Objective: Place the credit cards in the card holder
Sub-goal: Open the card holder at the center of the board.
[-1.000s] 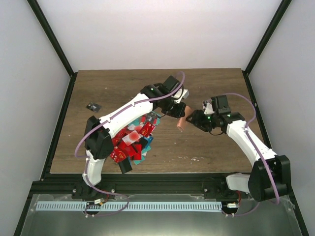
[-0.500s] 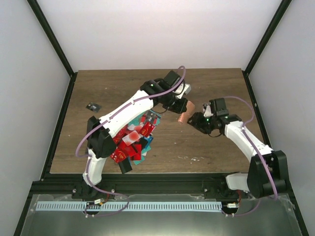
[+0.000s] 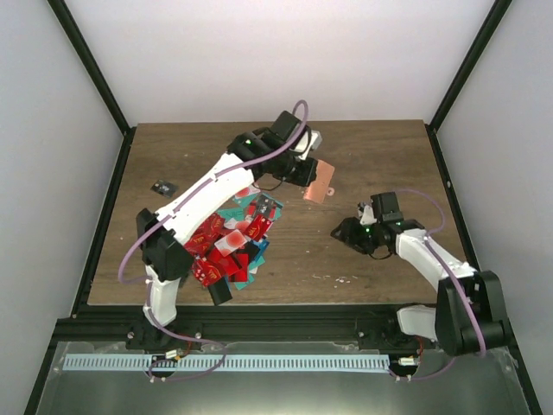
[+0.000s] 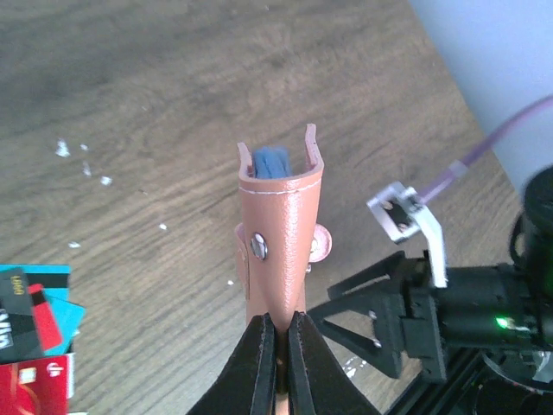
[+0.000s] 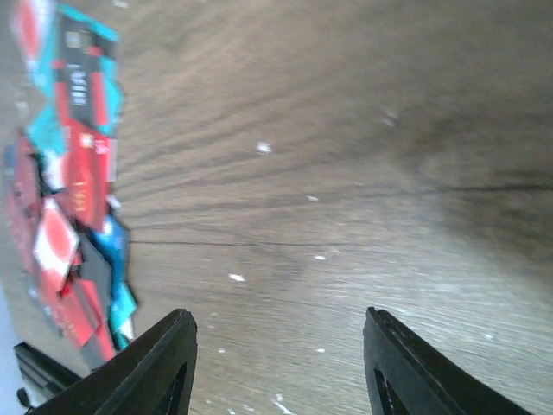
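The left jaws clamp the bottom edge of the salmon-pink leather card holder [image 4: 281,216], lifted off the brown wooden worktop [image 3: 380,156], mouth outward. The right jaws stand apart, empty, low nearby. Hold that mouth steady, facing right, then let the right jaws take hold of the card holder.

- The card holder [image 3: 318,181] is seen as a flat salmon-pink pouch with pale stitching and a metal snap. It is held clear of the tabletop [image 3: 389,156], pinched at one end by the closed jaws of the left gripper [image 4: 278,327].
- Its open end is turned away from the jaws, and something blue is seen inside the mouth.
- The credit cards [image 3: 232,246] are heaped loosely and overlapping on the near-left part of the tabletop. Most are red, with teal, black and white ones mixed in.
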### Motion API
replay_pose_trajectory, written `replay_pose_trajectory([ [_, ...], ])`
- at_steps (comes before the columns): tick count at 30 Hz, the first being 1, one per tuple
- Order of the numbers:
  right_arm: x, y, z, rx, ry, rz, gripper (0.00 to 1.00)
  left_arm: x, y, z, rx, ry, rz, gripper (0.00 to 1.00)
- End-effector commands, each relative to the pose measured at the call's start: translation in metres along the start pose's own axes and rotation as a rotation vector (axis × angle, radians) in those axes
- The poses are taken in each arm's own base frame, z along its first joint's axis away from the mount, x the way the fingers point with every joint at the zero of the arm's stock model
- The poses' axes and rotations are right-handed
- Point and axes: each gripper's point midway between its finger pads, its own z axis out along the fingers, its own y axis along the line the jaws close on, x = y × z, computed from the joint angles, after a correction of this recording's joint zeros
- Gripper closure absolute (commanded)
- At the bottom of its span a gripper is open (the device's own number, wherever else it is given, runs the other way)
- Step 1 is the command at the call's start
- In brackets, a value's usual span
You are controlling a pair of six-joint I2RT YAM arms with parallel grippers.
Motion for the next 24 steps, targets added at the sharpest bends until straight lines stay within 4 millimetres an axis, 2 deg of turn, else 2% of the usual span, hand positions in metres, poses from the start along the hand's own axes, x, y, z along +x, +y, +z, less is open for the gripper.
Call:
replay_pose_trajectory([
  [1, -0.021, 0.049, -0.029, -0.190, -0.131, -0.189, 0.44, -0.021, 0.010, -0.035, -0.020, -0.092, -0.025, 0.96],
  [5, -0.028, 0.090, -0.066, -0.343, -0.276, -0.341, 0.40, -0.019, 0.010, -0.034, -0.003, -0.087, -0.020, 0.96],
  [10, -0.036, 0.119, -0.096, -0.432, -0.354, -0.381, 0.39, -0.019, 0.001, -0.036, 0.040, -0.087, -0.017, 0.96],
  [16, -0.059, 0.127, -0.109, -0.406, -0.444, -0.345, 0.38, -0.015, -0.009, -0.032, 0.110, -0.073, -0.013, 0.96],
  [20, -0.071, 0.127, -0.109, -0.370, -0.455, -0.330, 0.39, -0.016, -0.015, -0.037, 0.140, -0.079, -0.015, 0.96],
  [24, -0.078, 0.119, -0.103, -0.309, -0.442, -0.289, 0.43, -0.017, -0.019, -0.041, 0.158, -0.083, -0.021, 0.96],
])
